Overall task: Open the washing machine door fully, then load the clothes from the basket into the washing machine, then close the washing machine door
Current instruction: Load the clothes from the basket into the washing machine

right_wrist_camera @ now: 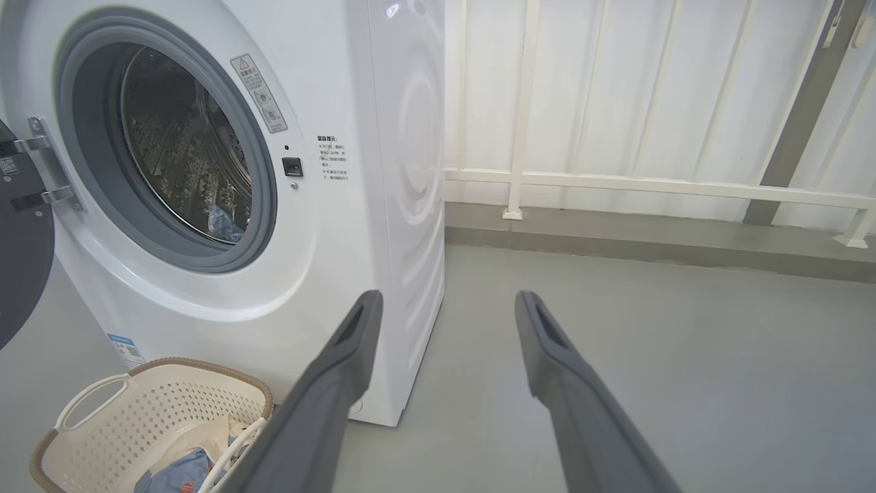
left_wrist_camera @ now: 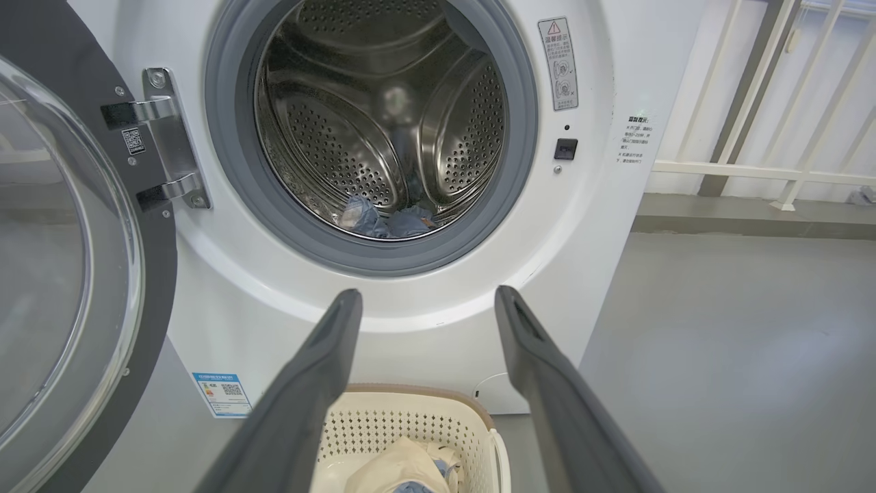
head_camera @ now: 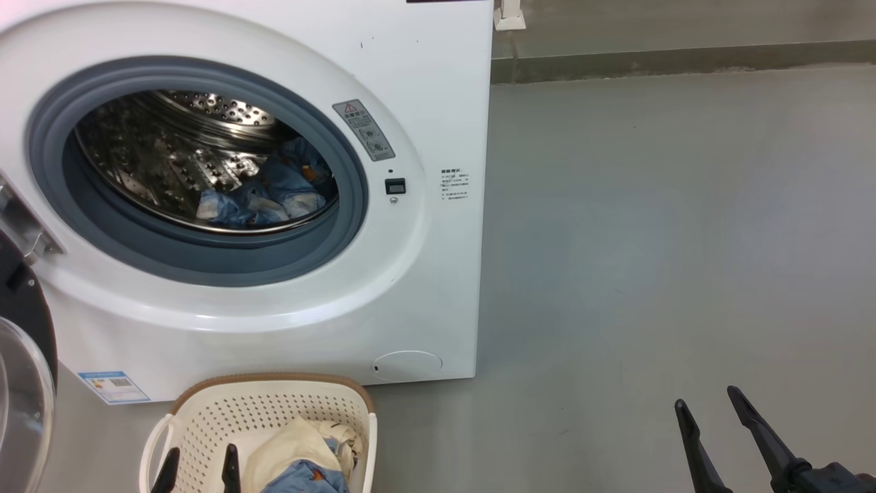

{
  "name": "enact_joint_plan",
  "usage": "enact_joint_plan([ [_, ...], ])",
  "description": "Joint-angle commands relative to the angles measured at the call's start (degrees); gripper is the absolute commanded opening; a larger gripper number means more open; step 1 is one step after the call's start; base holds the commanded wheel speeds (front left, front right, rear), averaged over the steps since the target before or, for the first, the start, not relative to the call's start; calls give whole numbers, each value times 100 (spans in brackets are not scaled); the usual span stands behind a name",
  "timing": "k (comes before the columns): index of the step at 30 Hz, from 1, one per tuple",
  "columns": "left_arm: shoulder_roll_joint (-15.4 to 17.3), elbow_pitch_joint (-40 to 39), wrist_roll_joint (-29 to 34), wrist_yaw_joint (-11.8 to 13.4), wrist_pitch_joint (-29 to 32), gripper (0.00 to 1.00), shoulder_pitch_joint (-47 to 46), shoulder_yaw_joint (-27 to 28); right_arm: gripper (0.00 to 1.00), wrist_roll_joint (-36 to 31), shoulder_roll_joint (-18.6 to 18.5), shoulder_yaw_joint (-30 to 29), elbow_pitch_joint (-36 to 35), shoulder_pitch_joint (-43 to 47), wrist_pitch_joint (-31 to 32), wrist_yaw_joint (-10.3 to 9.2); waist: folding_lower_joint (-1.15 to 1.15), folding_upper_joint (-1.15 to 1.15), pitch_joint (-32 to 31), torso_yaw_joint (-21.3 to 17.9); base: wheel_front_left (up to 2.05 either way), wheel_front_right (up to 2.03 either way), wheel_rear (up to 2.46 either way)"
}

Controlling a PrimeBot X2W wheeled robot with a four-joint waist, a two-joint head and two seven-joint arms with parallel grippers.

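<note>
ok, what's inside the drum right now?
Crumpled blue clothes lie at the bottom of the drum. Anything under them, or low behind the grey ring, is hidden.

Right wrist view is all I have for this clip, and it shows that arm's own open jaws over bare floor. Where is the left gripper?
Observer: The head view has the left gripper above the left part of the basket, jaws open and empty, beside the clothes lying in it.
Operator: My view gives just a sliver of blue inside the drum. How much is loaded?
Observer: From the head view, a heap of blue garments lies at the drum's lower right.
</note>
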Motion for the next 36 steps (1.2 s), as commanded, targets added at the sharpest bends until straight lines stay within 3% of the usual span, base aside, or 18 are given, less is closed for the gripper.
enact_joint_plan([
  [1, 12, -78, 80, -38, -30, 100, -115, 165, 100, -107, -70, 139, -155, -78, -27, 35, 0, 0, 4, -10, 0, 0, 0],
  [25, -27, 27, 42, -13, -30, 100, -263, 165, 100, -99, -108, 119, -177, -143, -27, 35, 0, 0, 87, -78, 0, 0, 0],
  [36, 4, 998, -152, -133, 272, 100, -882, 8, 100, -39, -152, 54, -345, -302, -27, 35, 0, 0, 690, -210, 0, 0, 0],
])
